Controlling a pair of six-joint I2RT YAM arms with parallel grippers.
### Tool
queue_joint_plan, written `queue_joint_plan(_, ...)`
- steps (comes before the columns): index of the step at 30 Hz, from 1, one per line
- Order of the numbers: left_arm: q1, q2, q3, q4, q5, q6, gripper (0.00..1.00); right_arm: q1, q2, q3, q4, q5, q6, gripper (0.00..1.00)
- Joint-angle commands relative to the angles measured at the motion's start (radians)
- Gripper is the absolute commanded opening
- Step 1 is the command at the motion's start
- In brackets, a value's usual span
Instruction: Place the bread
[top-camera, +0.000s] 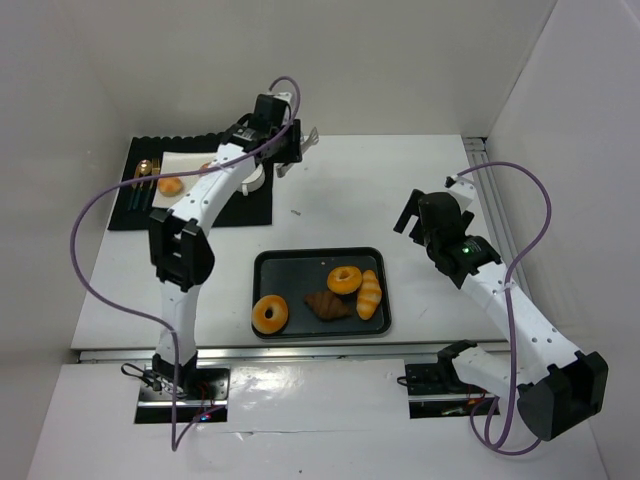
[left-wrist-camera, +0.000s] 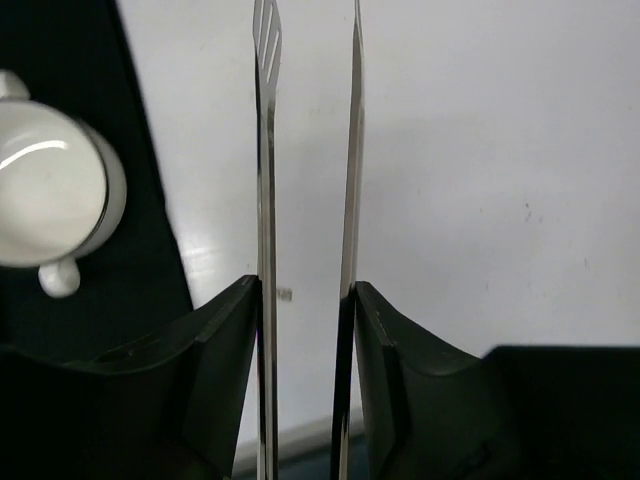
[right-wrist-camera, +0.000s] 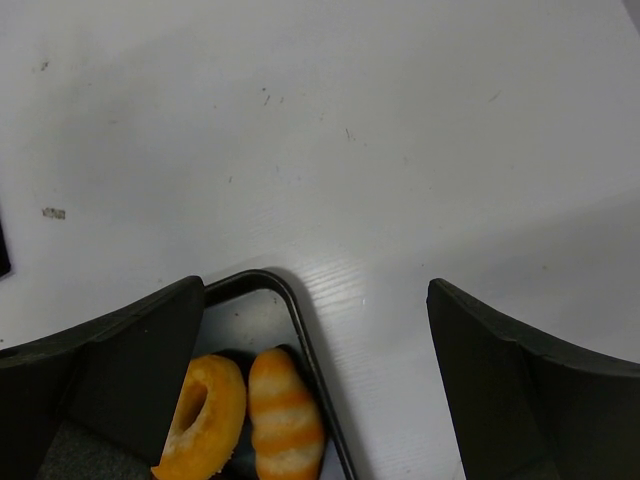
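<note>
Across white table (top-camera: 400, 180), spotted bun (top-camera: 170, 185) on far-left plate (top-camera: 182, 160), likely its serving spot. Clamped tongs (left-wrist-camera: 265, 150) in left gripper (left-wrist-camera: 305, 300) for reach. Blades parted, pinching nothing.

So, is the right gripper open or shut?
Open. In the right wrist view the right gripper has its fingers wide apart with nothing between them, above the tray corner.

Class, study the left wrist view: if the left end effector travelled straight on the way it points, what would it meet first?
Probably only bare white table: the left end effector holds tongs pointing there; the mug sits aside.
</note>
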Motion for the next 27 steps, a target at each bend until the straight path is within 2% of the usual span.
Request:
queue_joint_plan(1, -0.016, 0.117, 0.112, 0.052, -0.018, 0.056, 0.56, 0.007, 0.007, 0.002, 0.023, 0.028, 0.004, 0.99)
queue_joint_plan(6, -0.026, 0.217, 0.131, 0.109, -0.049, 0.12, 0.57, 0.007, 0.028, 0.002, 0.032, 0.037, 0.004, 0.99)
queue_joint_plan(12, -0.056, 0.306, 0.14, 0.08, -0.067, 0.154, 0.61, 0.007, 0.059, -0.008, 0.052, 0.037, 0.004, 0.99)
queue_joint_plan(17, -0.065, 0.328, 0.119, 0.068, -0.047, 0.163, 0.73, 0.007, 0.077, -0.008, 0.061, 0.028, 0.004, 0.99)
queue_joint_plan(18, -0.065, 0.328, 0.11, 0.068, -0.047, 0.163, 0.8, 0.007, 0.077, -0.008, 0.061, 0.028, 0.004, 0.99)
queue_joint_plan(21, -0.065, 0.328, 0.11, 0.058, -0.047, 0.172, 0.84, 0.007, 0.077, -0.008, 0.061, 0.028, 0.004, 0.99)
queue_joint_plan(25, -0.065, 0.282, 0.11, 0.049, -0.027, 0.173, 0.98, 0.007, 0.068, -0.008, 0.061, 0.028, 0.004, 0.99)
queue_joint_plan(27, -0.065, 0.257, 0.11, 0.04, -0.027, 0.173, 1.0, 0.007, 0.068, 0.001, 0.05, 0.028, 0.004, 0.99)
